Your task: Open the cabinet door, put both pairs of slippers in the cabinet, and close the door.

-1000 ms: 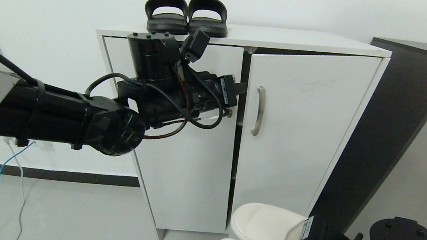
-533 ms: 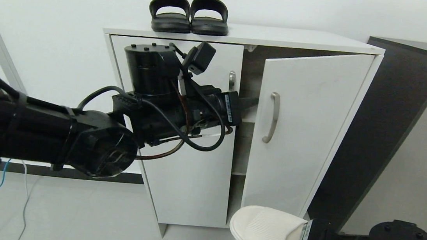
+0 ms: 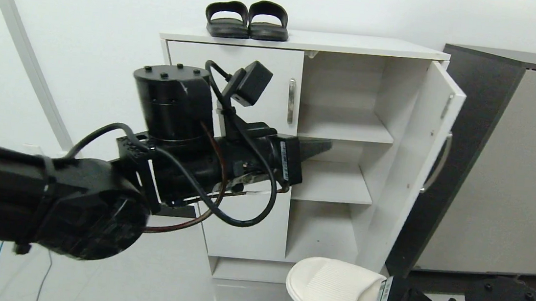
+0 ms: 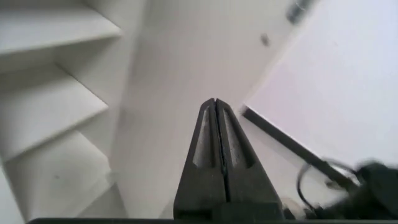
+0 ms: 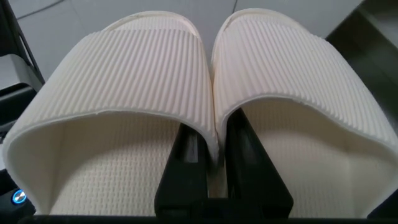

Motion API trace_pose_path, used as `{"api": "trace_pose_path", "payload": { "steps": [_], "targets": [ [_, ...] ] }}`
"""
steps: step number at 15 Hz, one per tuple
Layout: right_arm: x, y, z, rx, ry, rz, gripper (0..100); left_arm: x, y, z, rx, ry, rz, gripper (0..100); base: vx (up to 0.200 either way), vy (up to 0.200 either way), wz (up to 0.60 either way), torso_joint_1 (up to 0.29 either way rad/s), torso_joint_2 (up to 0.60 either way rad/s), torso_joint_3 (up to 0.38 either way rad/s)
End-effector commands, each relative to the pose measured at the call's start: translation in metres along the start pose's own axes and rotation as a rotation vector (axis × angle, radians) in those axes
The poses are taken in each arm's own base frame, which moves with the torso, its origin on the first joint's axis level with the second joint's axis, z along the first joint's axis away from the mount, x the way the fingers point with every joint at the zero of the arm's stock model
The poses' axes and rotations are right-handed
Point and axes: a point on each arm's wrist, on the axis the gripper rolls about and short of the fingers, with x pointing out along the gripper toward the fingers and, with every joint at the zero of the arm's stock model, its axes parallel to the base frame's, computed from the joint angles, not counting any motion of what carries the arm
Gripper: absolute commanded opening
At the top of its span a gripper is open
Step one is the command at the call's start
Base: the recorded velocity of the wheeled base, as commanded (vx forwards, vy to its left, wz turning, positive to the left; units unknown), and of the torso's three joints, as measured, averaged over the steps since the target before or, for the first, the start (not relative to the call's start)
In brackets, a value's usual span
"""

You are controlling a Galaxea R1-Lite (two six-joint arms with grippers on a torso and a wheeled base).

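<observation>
We find the white cabinet point(image 3: 357, 43) with its right door point(image 3: 413, 174) standing wide open at the cabinet's right edge, well apart from the left gripper point(image 3: 321, 146). That gripper's tip sits level with the gap between the two shelves point(image 3: 344, 128) of the open half; we cannot tell whether it is inside. The left arm point(image 3: 47, 198) lies roughly level across the front of the closed left door point(image 3: 259, 243), its fingers point(image 4: 205, 143) pressed together on nothing. The right gripper point(image 5: 214, 158) is low, near the cabinet's bottom right front corner. It is clamped on the touching inner walls of the white slippers point(image 3: 329, 282), which lie side by side, ribbed straps up, rounded toes away from the gripper. The black slippers point(image 3: 248, 18) sit paired on the cabinet's top, toward its back left.
</observation>
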Motion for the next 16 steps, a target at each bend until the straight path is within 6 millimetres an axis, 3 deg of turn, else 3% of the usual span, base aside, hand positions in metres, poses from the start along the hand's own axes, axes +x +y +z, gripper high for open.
{"api": "trace_pose_path", "payload": {
  "steps": [1, 3, 5, 7, 9, 11, 13, 15, 16],
  "targets": [
    [0.000, -0.002, 0.000, 0.003, -0.004, -0.010, 0, -0.039, -0.005, 0.008, 0.010, -0.029, 0.037, 0, 0.000, 0.000, 0.00, 0.000, 0.00, 0.000],
    [0.000, -0.011, 0.001, 0.020, -0.016, -0.043, 0, -0.095, -0.011, 0.009, 0.050, -0.044, 0.113, 0, 0.000, 0.000, 0.00, 0.000, 0.00, 0.000],
    [0.001, -0.016, 0.002, 0.028, -0.035, -0.066, 0, -0.160, -0.032, 0.005, 0.082, -0.061, 0.193, 0, 0.000, 0.000, 0.00, 0.000, 0.00, 0.000],
    [0.001, -0.017, 0.002, 0.029, -0.037, -0.071, 0, -0.219, -0.057, -0.010, 0.076, -0.063, 0.305, 0, 0.000, 0.000, 0.00, 0.000, 0.00, 0.000],
    [0.003, -0.018, 0.002, 0.028, -0.034, -0.074, 0, -0.261, -0.082, -0.027, 0.082, -0.069, 0.386, 0, 0.000, 0.000, 0.00, 0.000, 0.00, 0.000],
    [0.003, -0.018, 0.002, 0.027, -0.030, -0.076, 0, -0.288, -0.098, -0.040, 0.134, -0.090, 0.484, 0, 0.000, 0.000, 0.00, 0.000, 0.00, 0.000],
    [0.004, -0.018, 0.002, 0.030, -0.029, -0.076, 0, -0.316, -0.106, -0.073, 0.208, -0.056, 0.642, 0, 0.000, 0.000, 0.00, 0.000, 0.00, 0.000],
    [0.003, -0.021, 0.000, 0.038, -0.025, -0.091, 0, -0.323, -0.099, -0.108, 0.220, -0.016, 0.858, 0, 0.000, 0.000, 0.00, 0.000, 0.00, 0.000],
    [0.003, -0.023, 0.000, 0.041, -0.026, -0.097, 0, -0.323, -0.097, -0.114, 0.217, -0.019, 0.898, 0, 0.000, 0.000, 0.00, 0.000, 0.00, 0.000]
  ]
}}
